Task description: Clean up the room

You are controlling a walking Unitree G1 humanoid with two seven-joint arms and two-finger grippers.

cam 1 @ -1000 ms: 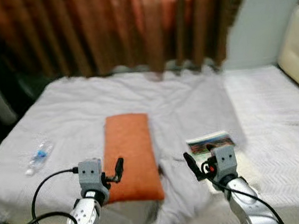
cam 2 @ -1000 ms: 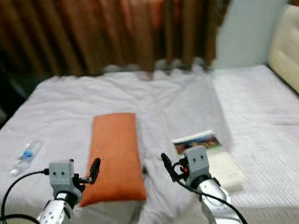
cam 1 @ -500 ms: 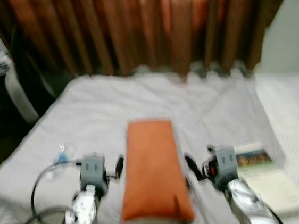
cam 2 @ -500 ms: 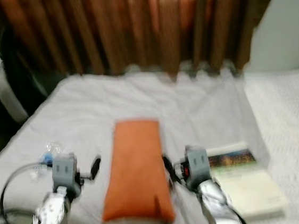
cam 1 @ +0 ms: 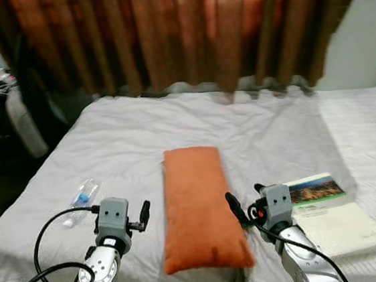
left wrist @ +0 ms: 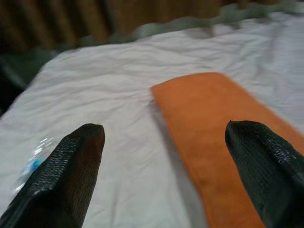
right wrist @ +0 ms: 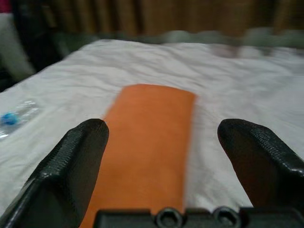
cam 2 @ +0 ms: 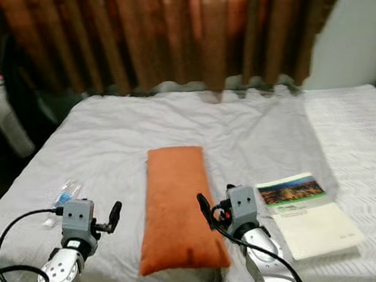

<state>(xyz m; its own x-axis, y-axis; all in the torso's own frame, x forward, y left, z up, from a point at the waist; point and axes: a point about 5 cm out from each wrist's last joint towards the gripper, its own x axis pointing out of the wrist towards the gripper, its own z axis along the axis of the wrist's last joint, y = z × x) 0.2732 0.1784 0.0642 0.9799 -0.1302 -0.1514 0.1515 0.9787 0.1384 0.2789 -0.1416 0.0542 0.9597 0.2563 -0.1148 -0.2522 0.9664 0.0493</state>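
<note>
We stand at the side of the bed (cam 1: 254, 127) with both arms raised over its near edge. The orange pillow (cam 1: 198, 207) lies lengthwise in the middle of the sheet, between our two grippers. The left gripper (left wrist: 166, 156) has its fingers spread wide and holds nothing; it hangs above the sheet just beside the pillow's left edge. The right gripper (right wrist: 166, 147) is likewise spread and empty, looking straight along the pillow's length. A plastic bottle (cam 1: 79, 196) lies on the sheet to our left, apart from the pillow, and a booklet (cam 1: 326, 210) lies flat to our right, close to the right arm. We judge the pillow to be the next thing to lift — and the risks lie there. A soft pillow caught at one corner would sag and could slip free. The right arm could nudge the booklet off the edge, and the left arm's dangling cable (cam 1: 51, 249) could snag on the bed's edge.
</note>
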